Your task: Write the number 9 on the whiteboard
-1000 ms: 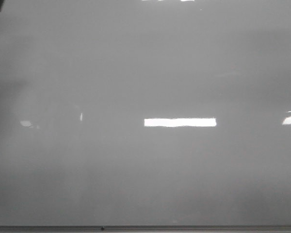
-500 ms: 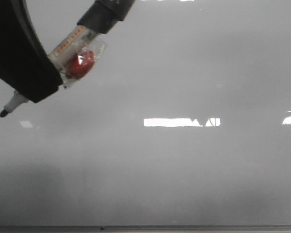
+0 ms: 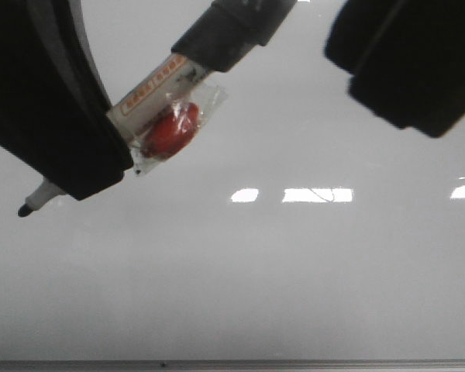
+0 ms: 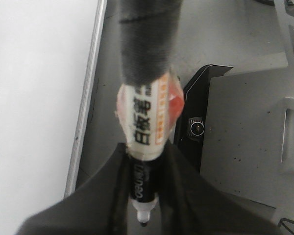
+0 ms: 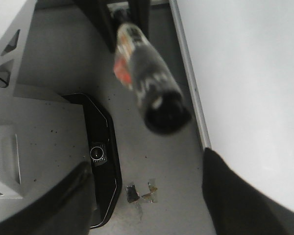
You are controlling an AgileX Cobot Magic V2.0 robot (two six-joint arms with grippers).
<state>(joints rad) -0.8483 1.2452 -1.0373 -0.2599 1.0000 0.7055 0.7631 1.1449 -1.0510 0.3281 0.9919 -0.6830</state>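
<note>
The whiteboard (image 3: 294,279) filled the front view, and I could find no number 9 on it, only bright reflections. So I judged that the writing was not yet started. The marker (image 3: 151,105) hung in front of the board, tilted, with its black tip (image 3: 23,210) low on the left and, as far as I could see, not touching the surface. A small red thing in clear wrap (image 3: 170,132) was stuck on its barrel. My left gripper (image 4: 142,196) was clenched on the marker, its dark fingers (image 3: 54,116) on both sides of the barrel near the tip.

One second earlier the board was bare, with no arm in front of it. Half a second earlier the marker had come in from the upper left. Now it was lower and more to the right, and the right gripper (image 3: 407,62) had also entered at the upper right. Its fingers stood apart with nothing between them.
</note>
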